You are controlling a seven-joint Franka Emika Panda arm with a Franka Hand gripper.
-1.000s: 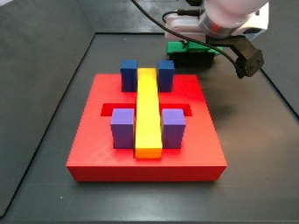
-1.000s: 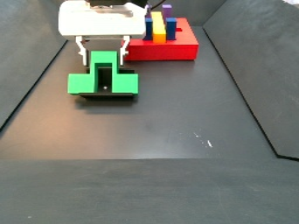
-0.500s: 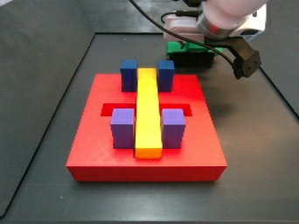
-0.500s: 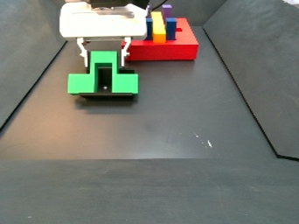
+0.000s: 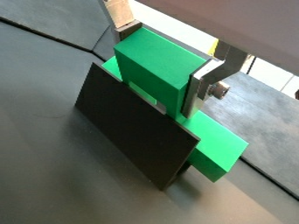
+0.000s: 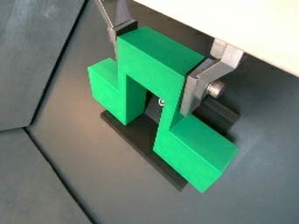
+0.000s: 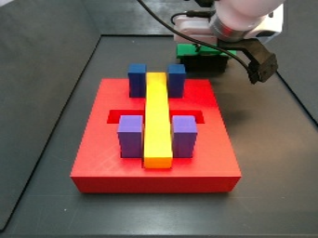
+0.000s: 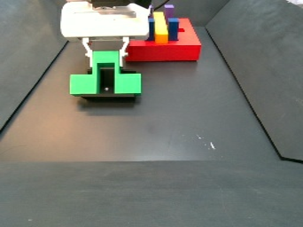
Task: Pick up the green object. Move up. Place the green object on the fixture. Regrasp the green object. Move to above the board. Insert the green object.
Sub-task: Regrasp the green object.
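The green object [image 8: 104,82] is a bridge-shaped piece that rests on the fixture [image 8: 112,96], a dark bracket, out on the dark floor in front of the board [image 8: 166,49]. My gripper [image 8: 106,58] is right above it. In both wrist views the silver fingers [image 5: 208,83] [image 6: 205,85] press the two sides of the raised middle cube [image 5: 162,63] [image 6: 149,70]. The fixture's black plate [image 5: 131,131] stands against the piece, and its base [image 6: 122,125] lies underneath. In a side view the gripper [image 7: 209,48] and green object [image 7: 196,52] sit behind the red board [image 7: 155,158].
The board carries a long yellow bar [image 7: 156,116], two blue blocks [image 7: 137,72] and two purple blocks [image 7: 130,138]. The dark workspace has raised walls on its sides [image 8: 249,80]. A cable runs from the arm at the back [image 7: 155,14].
The fingers have drawn in a little onto the green object's middle cube. The arm and the piece have stayed in place.
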